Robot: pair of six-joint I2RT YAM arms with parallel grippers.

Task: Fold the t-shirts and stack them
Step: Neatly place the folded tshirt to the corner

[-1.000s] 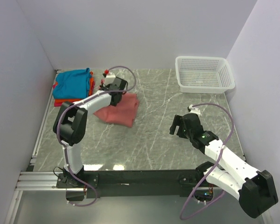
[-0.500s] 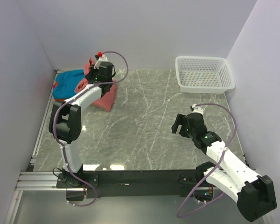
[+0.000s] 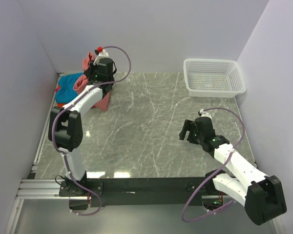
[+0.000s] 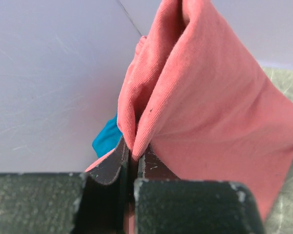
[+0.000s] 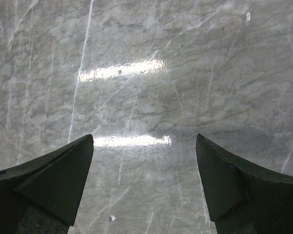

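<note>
My left gripper (image 3: 91,63) is shut on the folded salmon-pink t-shirt (image 3: 83,80) and holds it raised at the far left, over the stack. The shirt hangs from the jaws; in the left wrist view the cloth (image 4: 205,97) is pinched between the shut fingers (image 4: 112,165). The stack shows a teal-blue shirt (image 3: 67,87) on top, with orange and red edges (image 3: 60,103) below; a bit of the teal shirt (image 4: 105,139) shows in the wrist view. My right gripper (image 3: 185,132) is open and empty, low over the table at the right; its fingers (image 5: 53,170) stand wide apart.
A white mesh basket (image 3: 214,77) stands at the back right. Walls close in the left, back and right sides. The marble table top (image 3: 151,122) lies between the arms.
My left gripper has carried the pink t-shirt up and to the left, from the table beside the stack to above it. The right arm has shifted only slightly.
</note>
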